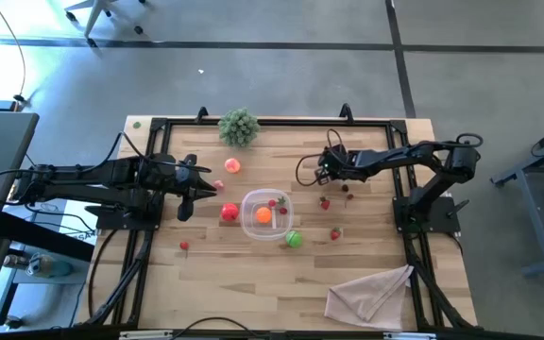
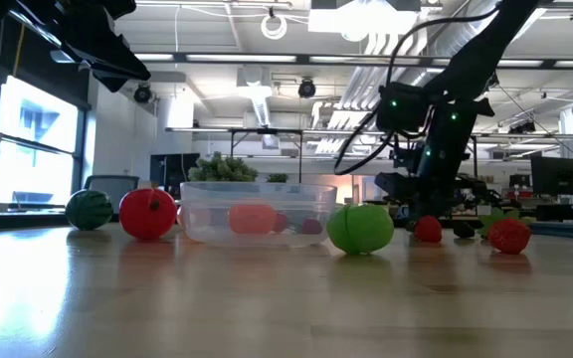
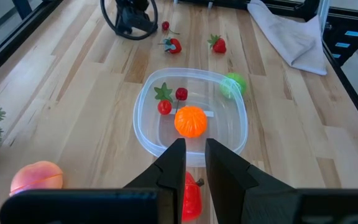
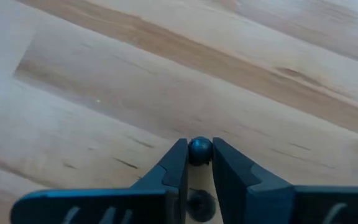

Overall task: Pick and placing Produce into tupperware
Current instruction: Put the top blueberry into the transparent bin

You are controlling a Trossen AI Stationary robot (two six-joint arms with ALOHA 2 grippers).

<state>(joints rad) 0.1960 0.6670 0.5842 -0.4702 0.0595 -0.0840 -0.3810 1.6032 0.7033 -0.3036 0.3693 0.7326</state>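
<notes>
Three pieces of produce lay inside the tupperware [image 1: 250, 221] at mid-table: an orange fruit [image 3: 191, 121], a small strawberry [image 3: 164, 106] and a cherry [image 3: 181, 94]. A green fruit [image 1: 294, 239] sat just outside its rim, a red fruit [image 1: 229, 212] touching the opposite side. A peach [image 1: 232, 165] lay near the plant sprig [image 1: 239, 126]. Loose strawberries [image 1: 325, 202] dotted the wood toward the right arm. Right gripper [image 4: 199, 153] low at the table, fingers pinched on a small dark berry [image 4: 199, 149]. Left gripper [image 3: 192, 163] hovered above the red fruit, fingers nearly together, holding nothing. A beige cloth [image 1: 371, 292] sat by the near edge.
</notes>
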